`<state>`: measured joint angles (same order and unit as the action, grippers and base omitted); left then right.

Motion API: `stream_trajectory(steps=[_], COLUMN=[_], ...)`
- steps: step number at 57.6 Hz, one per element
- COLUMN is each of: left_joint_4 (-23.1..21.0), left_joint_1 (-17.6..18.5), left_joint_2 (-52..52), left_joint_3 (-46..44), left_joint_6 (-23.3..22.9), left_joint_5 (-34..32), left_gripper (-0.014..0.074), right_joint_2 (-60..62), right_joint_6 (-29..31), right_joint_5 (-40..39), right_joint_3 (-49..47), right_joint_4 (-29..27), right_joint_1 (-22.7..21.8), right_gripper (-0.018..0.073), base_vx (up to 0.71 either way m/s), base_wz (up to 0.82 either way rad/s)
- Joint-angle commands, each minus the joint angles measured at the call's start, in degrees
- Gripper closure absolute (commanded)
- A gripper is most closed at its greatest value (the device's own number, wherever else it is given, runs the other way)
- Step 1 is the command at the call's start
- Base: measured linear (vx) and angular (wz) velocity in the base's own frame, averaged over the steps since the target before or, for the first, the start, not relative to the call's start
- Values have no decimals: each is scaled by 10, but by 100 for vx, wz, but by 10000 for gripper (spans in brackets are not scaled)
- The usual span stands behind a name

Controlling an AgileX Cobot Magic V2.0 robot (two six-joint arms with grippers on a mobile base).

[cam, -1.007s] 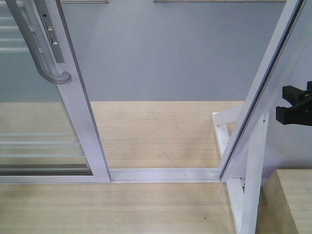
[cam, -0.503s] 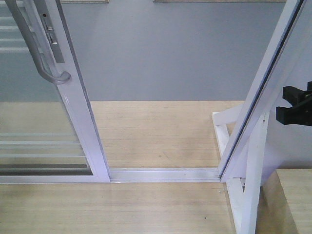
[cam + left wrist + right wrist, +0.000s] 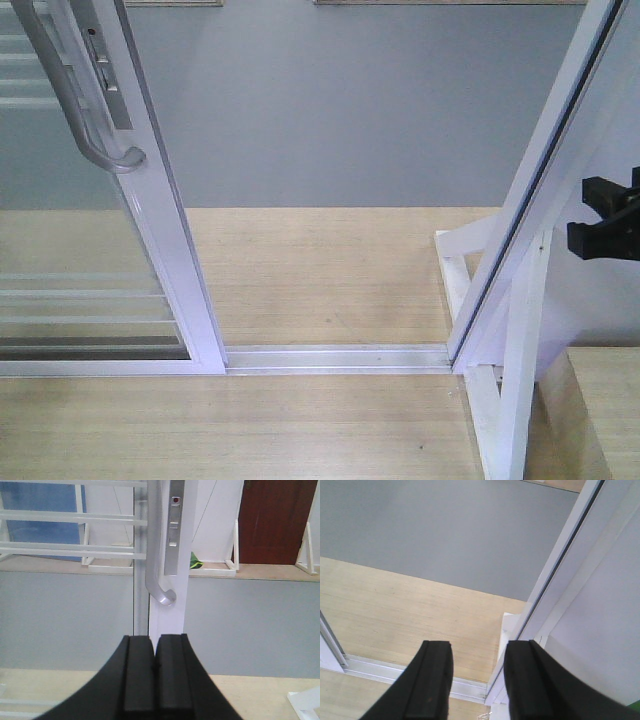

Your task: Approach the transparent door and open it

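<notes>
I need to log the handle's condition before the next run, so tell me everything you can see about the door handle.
The door handle is a slim silver-grey bar that looks like brushed metal. It runs down the white frame edge of the transparent door and ends in a hook curling toward the frame. Beside it sits a narrow silver lock plate with a small red dot. Nothing touches the handle; the left end effector, fingers together, sits well back from it.

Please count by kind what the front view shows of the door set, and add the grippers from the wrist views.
Transparent door: 1
Curved handle: 1
Floor track: 1
Triangular support bracket: 1
Grippers: 2 (left gripper, right gripper)
Total: 6
</notes>
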<state>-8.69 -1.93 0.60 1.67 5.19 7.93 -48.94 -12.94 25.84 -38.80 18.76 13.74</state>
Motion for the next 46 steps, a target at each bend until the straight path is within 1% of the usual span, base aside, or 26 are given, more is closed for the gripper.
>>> stream_trajectory(steps=[1, 8, 11, 19, 22, 25, 31, 36, 40, 43, 46], left_joint_4=[-2, -2, -2, -2, -2, -2, -2, -2, -2, -2, -2], left_joint_1=[3, 3, 3, 3, 3, 3, 3, 3, 3, 3, 3], left_joint_2=[9, 9, 9, 9, 9, 9, 9, 9, 9, 9, 8], left_joint_3=[10, 10, 10, 10, 10, 10, 10, 10, 10, 10, 10], left_joint_6=[-1, -1, -1, -1, -1, -1, -1, -1, -1, -1, -1], left_joint_5=[-43, -43, -43, -43, -43, -43, -43, -43, -43, -43, -43], left_gripper=[603, 603, 603, 603, 603, 603, 603, 603, 603, 603, 603], right_joint_2=[24, 91, 129, 234, 277, 313, 386, 435, 470, 495, 506], right_joint_6=[2, 2, 2, 7, 17, 40, 112, 166, 163, 160, 160], right_joint_5=[-49, -103, -139, -214, -232, -244, -258, -258, -271, -234, -227], right_joint_3=[6, 87, 127, 220, 255, 285, 342, 382, 410, 408, 408], right_joint_4=[11, -72, -91, -92, -93, -101, -141, -170, -180, -179, -172], right_joint_1=[-10, -62, -86, -135, -149, -161, -179, -179, -179, -179, -179], right_gripper=[252, 316, 353, 473, 528, 576, 571, 571, 571, 569, 568], base_vx=[0, 0, 0, 0, 0, 0, 0, 0, 0, 0, 0], base_wz=[0, 0, 0, 0, 0, 0, 0, 0, 0, 0, 0])
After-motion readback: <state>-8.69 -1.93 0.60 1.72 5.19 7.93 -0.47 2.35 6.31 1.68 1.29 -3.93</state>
